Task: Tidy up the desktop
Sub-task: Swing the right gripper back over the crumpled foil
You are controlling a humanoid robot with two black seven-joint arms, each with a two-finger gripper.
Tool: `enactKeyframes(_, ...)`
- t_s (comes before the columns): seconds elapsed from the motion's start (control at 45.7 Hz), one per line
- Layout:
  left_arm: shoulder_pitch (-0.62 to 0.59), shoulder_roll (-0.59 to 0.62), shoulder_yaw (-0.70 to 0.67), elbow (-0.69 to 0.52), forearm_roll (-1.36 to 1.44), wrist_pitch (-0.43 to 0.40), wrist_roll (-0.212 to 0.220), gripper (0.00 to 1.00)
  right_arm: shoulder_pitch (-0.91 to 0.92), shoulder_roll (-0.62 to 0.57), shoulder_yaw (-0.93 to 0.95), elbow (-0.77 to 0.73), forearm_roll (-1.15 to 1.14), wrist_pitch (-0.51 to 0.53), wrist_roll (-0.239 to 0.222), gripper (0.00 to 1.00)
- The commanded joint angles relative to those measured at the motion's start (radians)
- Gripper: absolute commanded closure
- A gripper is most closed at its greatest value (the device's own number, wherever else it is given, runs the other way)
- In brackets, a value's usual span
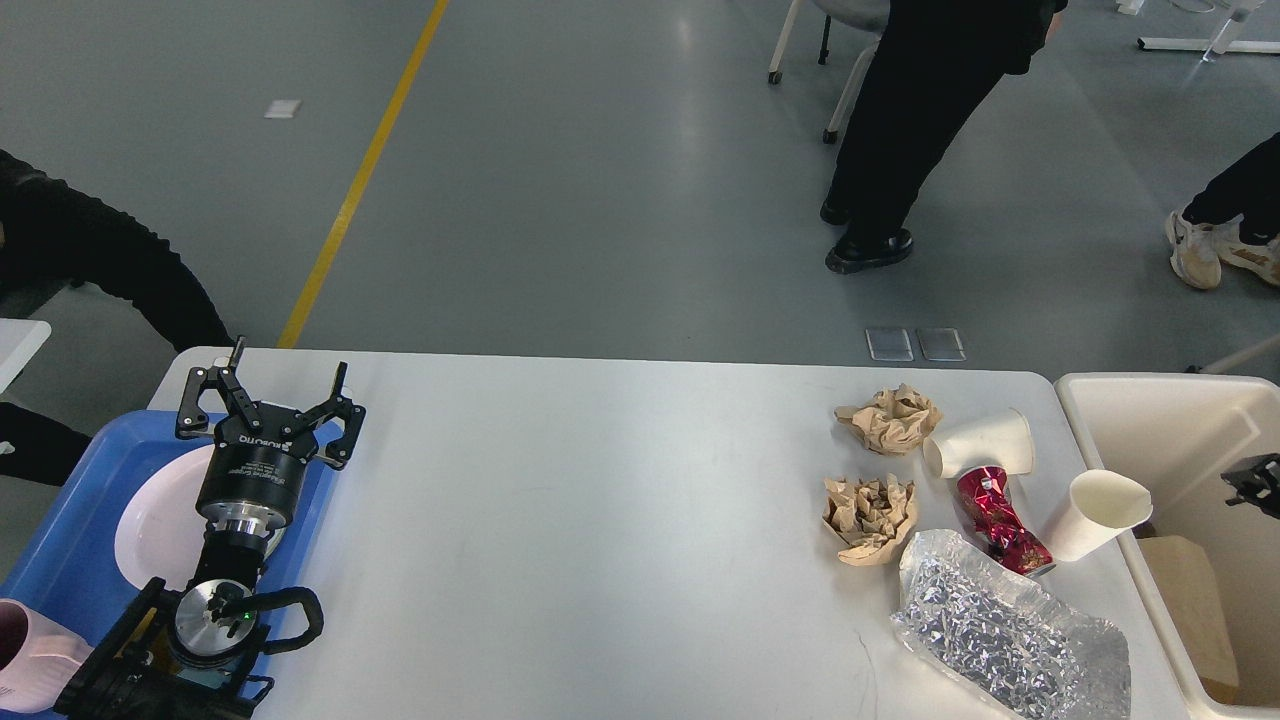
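Note:
The white desktop [600,500] holds litter at its right end: two crumpled brown paper balls [888,418] [868,505], two tipped white paper cups [980,442] [1098,512], a crushed red can [990,518] and a shiny clear plastic bag [1010,630]. My left gripper [288,365] is open and empty above the far edge of the blue tray [70,530]. Only a small dark part of my right gripper [1255,480] shows at the right edge, over the cream bin [1100,395]. Its fingers cannot be told apart.
The blue tray holds a white plate [150,520] and a pink cup [25,660] at its near corner. A brown cardboard piece [1185,600] lies in the bin. People's legs [900,130] stand on the floor beyond the table.

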Motion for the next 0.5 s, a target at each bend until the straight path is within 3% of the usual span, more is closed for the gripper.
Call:
enactKeyframes(0.0, 0.0, -0.001, 0.002, 0.0, 0.0, 0.0, 0.001, 0.04, 0.245, 0.055, -0.1, 0.07, -0.017, 0.182, -0.01, 0.0)
enactKeyframes(0.219, 0.001, -0.001, 0.0, -0.001, 0.0, 0.0, 0.001, 0.04, 0.563, 0.258, -0.264, 0.267, -0.017, 0.449, -0.011, 0.0)
enactKeyframes(0.328, 0.001, -0.001, 0.002, -0.001, 0.0, 0.0, -0.001, 0.04, 0.727, 0.351, -0.312, 0.422, -0.014, 0.474, -0.011, 0.0)
enactKeyframes(0.482, 0.001, -0.001, 0.0, 0.0, 0.0, 0.0, -0.001, 0.04, 0.929, 0.351, -0.29, 0.637, -0.008, 0.473, -0.013, 0.0)
